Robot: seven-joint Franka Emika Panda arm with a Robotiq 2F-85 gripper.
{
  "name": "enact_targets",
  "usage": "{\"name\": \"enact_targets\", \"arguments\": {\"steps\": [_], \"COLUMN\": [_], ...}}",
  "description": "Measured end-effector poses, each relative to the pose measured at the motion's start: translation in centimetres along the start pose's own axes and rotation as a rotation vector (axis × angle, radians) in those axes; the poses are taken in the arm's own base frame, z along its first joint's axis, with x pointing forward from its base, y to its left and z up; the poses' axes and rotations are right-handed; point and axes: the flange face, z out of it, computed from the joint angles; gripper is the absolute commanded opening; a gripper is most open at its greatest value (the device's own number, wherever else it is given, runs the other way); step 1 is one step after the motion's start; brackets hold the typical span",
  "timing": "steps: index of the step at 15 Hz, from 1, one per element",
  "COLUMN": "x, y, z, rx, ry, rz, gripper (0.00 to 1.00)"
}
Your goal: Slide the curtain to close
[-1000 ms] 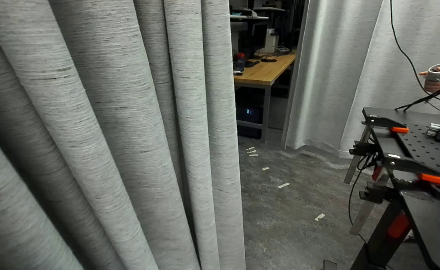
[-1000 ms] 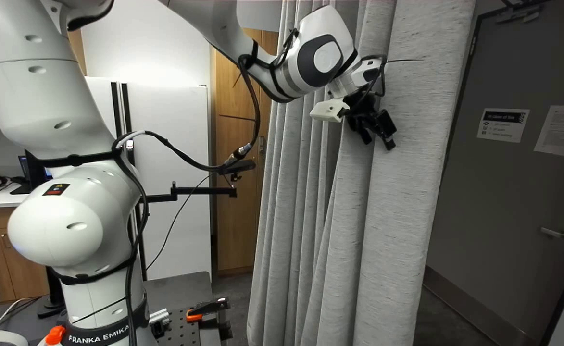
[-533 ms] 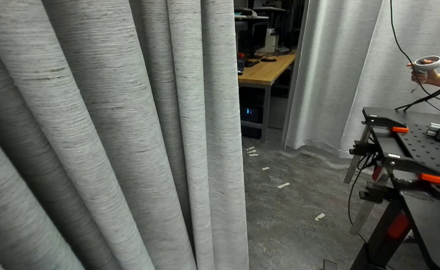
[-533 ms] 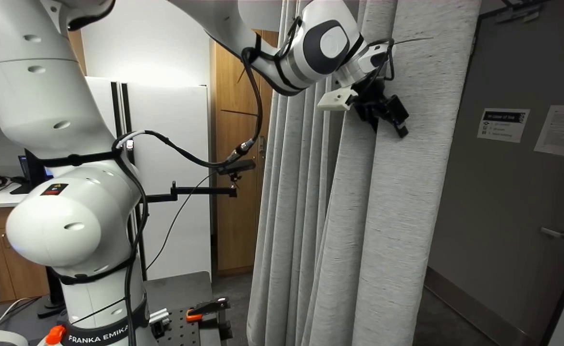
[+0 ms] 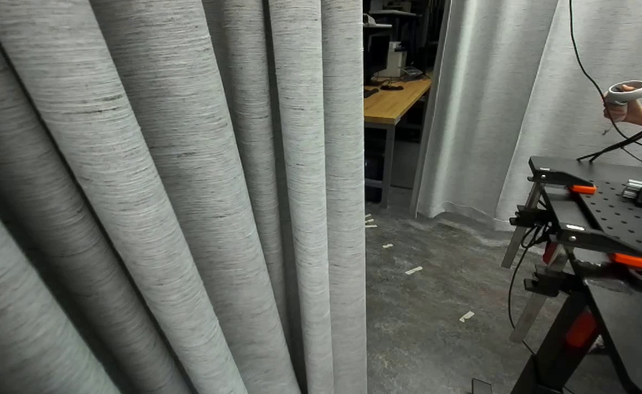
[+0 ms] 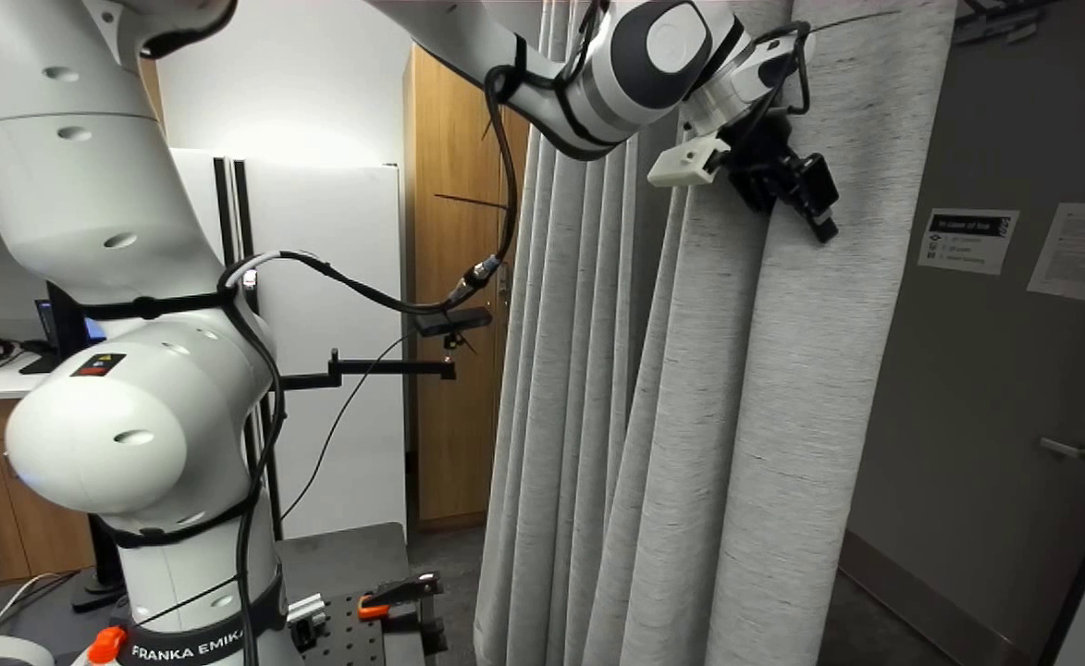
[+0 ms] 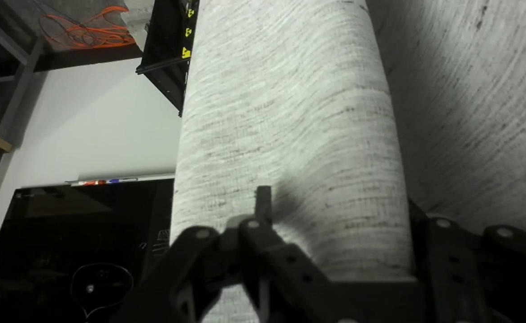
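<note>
The curtain is light grey slubbed fabric with deep vertical folds. In an exterior view its folds (image 5: 189, 219) fill the left half and its free edge stands beside the gap to the desk. It also hangs behind the gripper in an exterior view (image 6: 782, 416). My black gripper (image 6: 818, 217) is against the curtain's upper part near its outer fold. In the wrist view the gripper (image 7: 336, 202) has its fingers wide apart, with a fold of curtain (image 7: 334, 112) between them. One finger is in front of the fabric; the other is on the other side of the fold.
A paler drape (image 5: 479, 109) hangs past the desk (image 5: 397, 101). A black table (image 5: 567, 169) with clamps stands at the right, and a hand holds a white controller (image 5: 627, 93). A grey door (image 6: 995, 370) is right of the curtain. A black board (image 7: 79, 242) shows in the wrist view.
The gripper has moved right and up in an exterior view, and the curtain's outer fold has shifted right with it. The curtain's free edge covers more of the desk.
</note>
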Motion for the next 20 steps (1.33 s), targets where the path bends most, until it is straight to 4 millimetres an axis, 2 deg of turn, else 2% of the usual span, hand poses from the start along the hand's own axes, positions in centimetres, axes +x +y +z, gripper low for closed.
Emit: {"name": "enact_targets", "arguments": {"steps": [4, 5, 9, 12, 15, 20], "x": [0.1, 0.1, 0.2, 0.6, 1.3, 2.9], "y": [0.1, 0.1, 0.6, 2.2, 5.8, 14.4], "z": [0.0, 0.0, 0.1, 0.2, 0.2, -0.1], "rx": [0.000, -0.001, -0.003, -0.004, 0.000, 0.015], "ry": [0.001, 0.001, 0.000, -0.003, -0.021, -0.076], "rz": [0.009, 0.010, 0.022, 0.070, 0.177, 0.402], "gripper": [0.03, 0.00, 0.00, 0.00, 0.00, 0.00]}}
